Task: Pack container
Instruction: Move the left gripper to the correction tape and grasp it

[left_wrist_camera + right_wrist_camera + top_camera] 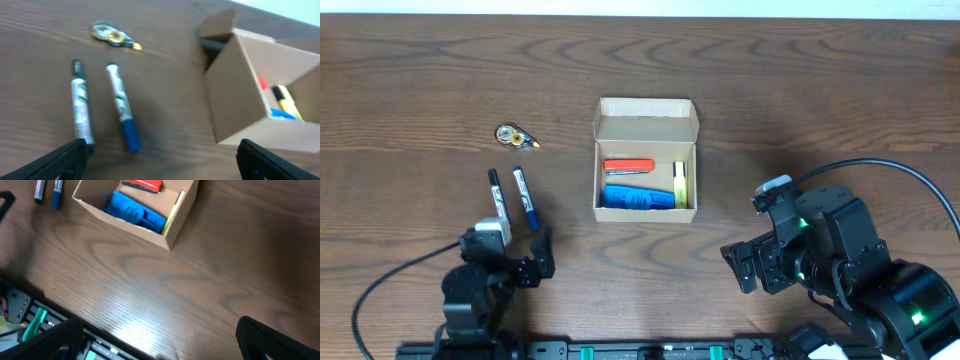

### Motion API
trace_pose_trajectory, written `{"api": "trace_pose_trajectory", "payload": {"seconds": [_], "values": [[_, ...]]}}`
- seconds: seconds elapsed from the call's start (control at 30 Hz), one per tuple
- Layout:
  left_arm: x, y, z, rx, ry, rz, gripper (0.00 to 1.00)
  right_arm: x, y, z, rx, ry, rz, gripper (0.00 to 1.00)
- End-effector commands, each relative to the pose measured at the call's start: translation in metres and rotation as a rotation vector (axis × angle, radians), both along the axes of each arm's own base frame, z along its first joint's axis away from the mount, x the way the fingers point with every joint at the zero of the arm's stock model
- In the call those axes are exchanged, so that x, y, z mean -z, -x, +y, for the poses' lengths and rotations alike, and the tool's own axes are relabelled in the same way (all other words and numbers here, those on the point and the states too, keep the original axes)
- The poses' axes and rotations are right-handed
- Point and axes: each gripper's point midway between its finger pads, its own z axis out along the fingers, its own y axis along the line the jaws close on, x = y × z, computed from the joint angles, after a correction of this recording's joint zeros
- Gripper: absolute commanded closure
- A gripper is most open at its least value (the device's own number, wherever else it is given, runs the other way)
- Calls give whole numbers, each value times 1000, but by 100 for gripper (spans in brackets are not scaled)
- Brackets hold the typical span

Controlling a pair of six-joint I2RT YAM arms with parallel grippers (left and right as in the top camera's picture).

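From my remote desk: left gripper [161, 146] released, fingers spread wide over table [820, 90]. Black-capped marker [80, 107] and blue-capped marker [121, 107] lie side by side just ahead of it, tape dispenser [110, 35] beyond them. Container [646, 127], flap up, stands ahead to its right, holding red item [627, 166], blue item [638, 197], yellow highlighter [679, 183]. Right gripper [157, 325] also released; container ahead to its left, well apart.

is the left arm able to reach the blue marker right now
Probably yes: the blue marker lies just ahead of the open left end effector, nothing between them; the black marker lies beside it.
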Motion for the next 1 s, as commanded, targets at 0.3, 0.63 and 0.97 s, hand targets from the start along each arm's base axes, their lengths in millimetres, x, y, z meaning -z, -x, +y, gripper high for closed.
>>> {"api": "trace_pose_trajectory", "payload": {"seconds": [0.3, 0.63, 0.97], "values": [[-75, -56, 37, -180, -134, 245, 4, 2, 0, -1, -5, 2, 4, 1], [-52, -111, 6, -36, -33, 363, 5, 2, 0, -1, -5, 2, 4, 1], [-30, -150, 20, -260, 102, 394, 4, 2, 0, -1, -5, 2, 4, 1]]}}
